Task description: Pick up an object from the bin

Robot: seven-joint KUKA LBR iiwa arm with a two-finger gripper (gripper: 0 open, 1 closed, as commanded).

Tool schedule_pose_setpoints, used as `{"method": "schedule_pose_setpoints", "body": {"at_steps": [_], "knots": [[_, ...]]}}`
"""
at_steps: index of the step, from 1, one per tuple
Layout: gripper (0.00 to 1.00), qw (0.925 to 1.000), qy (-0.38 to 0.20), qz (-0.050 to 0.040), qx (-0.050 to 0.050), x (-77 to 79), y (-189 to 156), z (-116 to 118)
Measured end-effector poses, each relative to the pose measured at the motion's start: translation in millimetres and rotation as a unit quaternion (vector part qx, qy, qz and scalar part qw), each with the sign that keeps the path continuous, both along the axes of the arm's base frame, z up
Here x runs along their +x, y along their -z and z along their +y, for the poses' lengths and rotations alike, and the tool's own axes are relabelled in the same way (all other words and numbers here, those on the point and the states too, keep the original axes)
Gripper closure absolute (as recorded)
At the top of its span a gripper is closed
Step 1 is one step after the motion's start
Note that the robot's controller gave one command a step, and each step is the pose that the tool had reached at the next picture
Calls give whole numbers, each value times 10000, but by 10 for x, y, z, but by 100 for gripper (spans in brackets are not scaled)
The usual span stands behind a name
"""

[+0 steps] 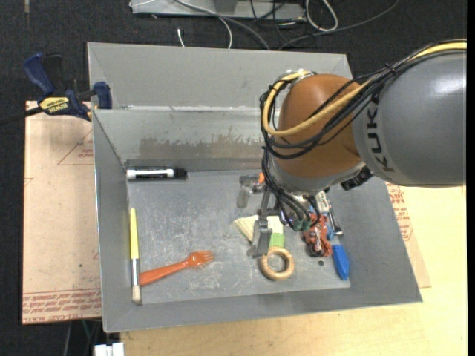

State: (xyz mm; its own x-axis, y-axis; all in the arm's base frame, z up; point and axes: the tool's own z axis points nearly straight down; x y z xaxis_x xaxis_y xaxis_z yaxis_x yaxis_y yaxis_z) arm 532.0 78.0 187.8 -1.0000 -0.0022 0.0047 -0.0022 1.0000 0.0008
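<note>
My gripper (261, 245) reaches down at the right middle of the bin, under the arm's orange cover. Its tip stands just left of a small green block (277, 239) and right above a wooden ring (278, 264) that lies flat on the floor. A cream wedge-shaped piece (246, 227) lies touching its left side. To its right sit a red and black object (320, 240) and a blue pen-like piece (340, 261), both partly hidden by cables.
An orange plastic fork (174, 268) lies at the front left. A yellow and white stick (134, 252) runs along the left wall. A black and white marker (154, 173) rests by the back wall. The arm covers the bin's back right.
</note>
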Motion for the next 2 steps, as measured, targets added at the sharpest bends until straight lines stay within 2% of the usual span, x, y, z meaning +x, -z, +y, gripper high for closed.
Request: {"method": "schedule_pose_setpoints", "body": {"at_steps": [1,2], "knots": [[0,10000,12,-27,2,15,-24,-5],[0,9997,-252,-48,5,146,889,-626]]}}
